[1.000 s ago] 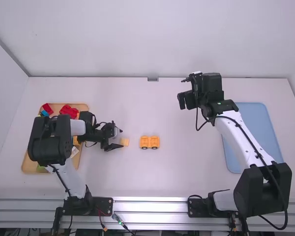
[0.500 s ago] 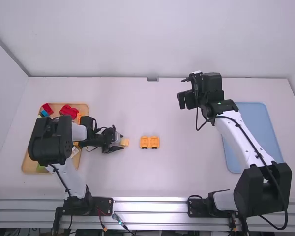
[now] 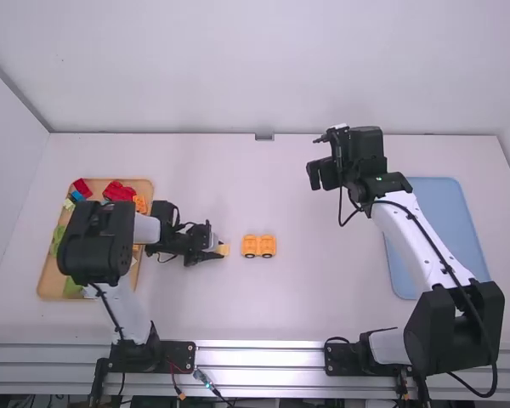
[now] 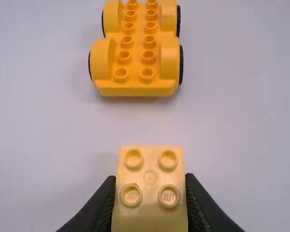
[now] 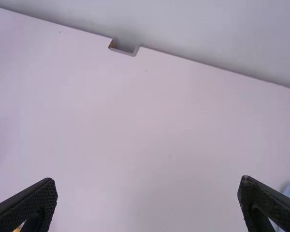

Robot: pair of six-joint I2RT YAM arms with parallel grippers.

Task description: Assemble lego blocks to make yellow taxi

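White desk (image 3: 323,293), with a pale back wall (image 3: 263,68) behind it, carries a yellow wheeled base (image 4: 135,67) near the middle, standing on its wheels with its studs (image 4: 121,74) up. Just short of it, toward the left arm, a smaller yellow block (image 4: 150,212) sits in the grasp of the left pincer (image 4: 151,179), one finger against each of two opposite sides, studs upward. Block and base are near one another but apart. The right pincer (image 5: 147,180) is spread wide with nothing between its fingers. I'd expect the block to handle as light, stiff moulded plastic: it won't squash, but its smooth sides could let it slip or pivot if the squeeze is weak or off-centre. Holding it by those flat sides looks right, since the top is left free for pressing down, though fingertips reaching below its bottom edge would get in the way of seating. As for the base, it's probably light too and may roll on its wheels when pushed, so any steadying grip would best go low on its body, clear of the wheels and studs.
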